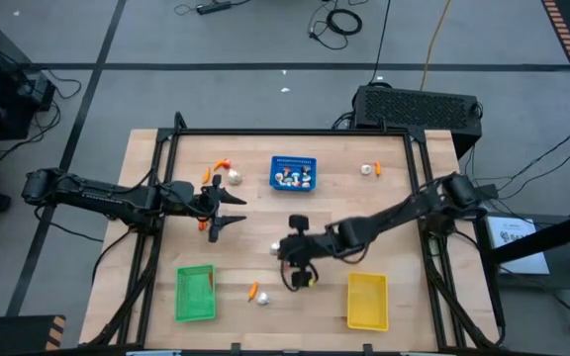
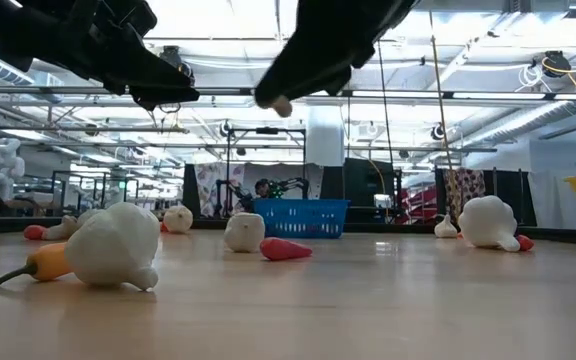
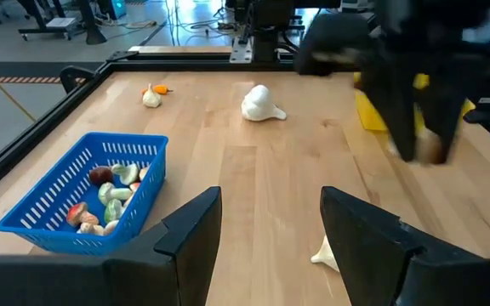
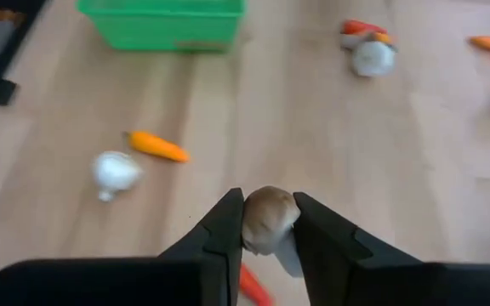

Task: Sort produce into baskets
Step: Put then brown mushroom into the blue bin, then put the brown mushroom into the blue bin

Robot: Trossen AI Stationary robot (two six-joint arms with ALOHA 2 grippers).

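My right gripper (image 1: 277,249) hangs above the middle of the table, shut on a small brownish round piece (image 4: 268,219); it also shows high over the table in the low view (image 2: 281,105). My left gripper (image 1: 234,210) is open and empty at the table's left-middle. The blue basket (image 1: 293,174) stands at the far middle with several small pieces in it (image 3: 100,197). The green basket (image 1: 195,293) stands near left and the yellow basket (image 1: 367,301) near right. White bulbs and orange sticks lie loose on the table. My right gripper pinches the round piece by its two sides (image 4: 249,223) between its two fingertips. The fingers slant down from above. The piece is lifted well clear of the table (image 2: 281,105).
An orange stick (image 4: 156,146) and a white bulb (image 4: 113,172) lie between the green and yellow baskets. More bulbs and sticks lie at the far left (image 1: 228,173) and the far right (image 1: 369,169). A red piece (image 2: 286,249) lies mid-table. A black frame (image 1: 285,132) rims the table.
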